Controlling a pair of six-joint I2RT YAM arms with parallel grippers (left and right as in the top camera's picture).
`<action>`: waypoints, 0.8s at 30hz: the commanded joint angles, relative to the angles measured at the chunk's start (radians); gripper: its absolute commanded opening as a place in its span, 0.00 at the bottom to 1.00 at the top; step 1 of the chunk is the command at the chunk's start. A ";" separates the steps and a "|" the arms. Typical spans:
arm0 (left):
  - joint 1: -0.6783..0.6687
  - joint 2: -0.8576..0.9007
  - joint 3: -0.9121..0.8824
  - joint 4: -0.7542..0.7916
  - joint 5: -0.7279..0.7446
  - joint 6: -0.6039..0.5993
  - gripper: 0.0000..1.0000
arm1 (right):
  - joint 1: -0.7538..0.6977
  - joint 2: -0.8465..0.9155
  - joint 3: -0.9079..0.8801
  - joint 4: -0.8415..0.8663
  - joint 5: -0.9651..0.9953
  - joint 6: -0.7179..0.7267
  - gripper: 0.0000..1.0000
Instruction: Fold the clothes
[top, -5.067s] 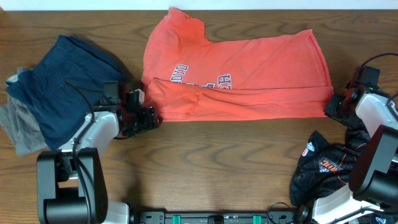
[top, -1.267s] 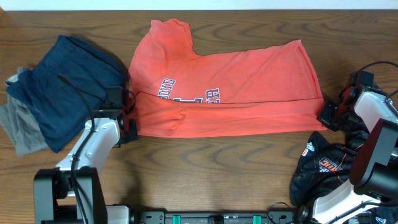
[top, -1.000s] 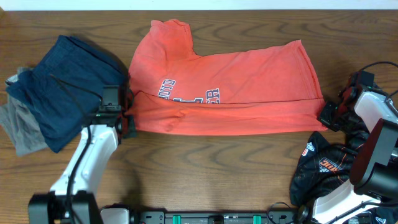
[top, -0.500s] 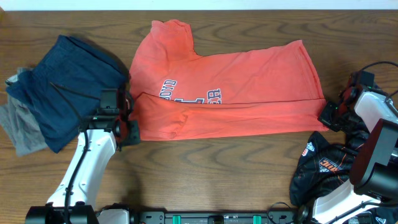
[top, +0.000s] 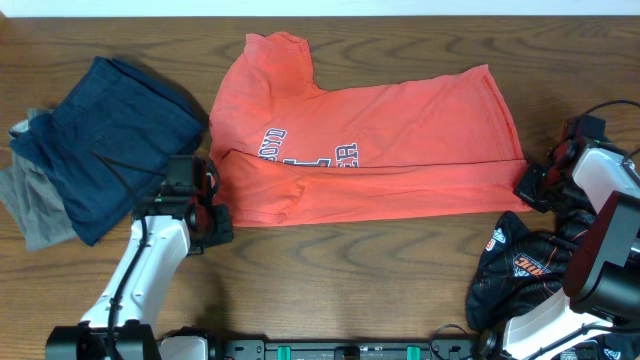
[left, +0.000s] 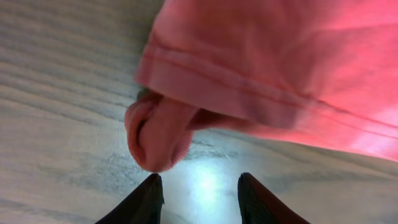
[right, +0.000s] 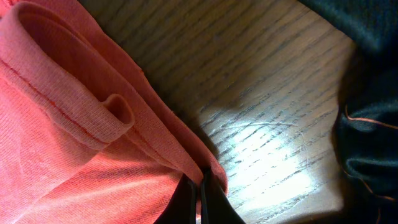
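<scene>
The clothes in play are a coral-red T-shirt (top: 380, 130) lying across the table's middle, its lower edge folded up over the chest lettering. My left gripper (top: 214, 216) stands open just off the shirt's lower-left corner. In the left wrist view a rolled bit of hem (left: 159, 135) lies on the wood right ahead of the left gripper (left: 200, 186), with nothing between the fingers. My right gripper (top: 527, 186) is at the shirt's lower-right corner. In the right wrist view the right gripper (right: 199, 186) is shut on a fold of the red hem (right: 118, 112).
A navy garment (top: 110, 140) lies on top of a grey cloth (top: 35, 215) at the left. A black garment with orange print (top: 520, 265) lies at the front right, close under the right arm, its dark fabric (right: 370, 124) beside the pinched corner.
My left gripper has partly closed, moved off the shirt's lower-left corner and drawn back a little toward the front. The corner now lies on the table. The right gripper has stayed put.
</scene>
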 joint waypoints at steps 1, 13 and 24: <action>0.003 -0.002 -0.051 0.032 -0.040 -0.052 0.40 | -0.014 0.011 -0.008 -0.005 0.062 0.014 0.01; 0.003 -0.002 -0.099 0.164 -0.111 -0.053 0.39 | -0.014 0.011 -0.008 -0.006 0.062 0.014 0.01; 0.003 -0.002 -0.145 0.201 -0.111 -0.052 0.19 | -0.014 0.011 -0.008 -0.006 0.062 0.014 0.01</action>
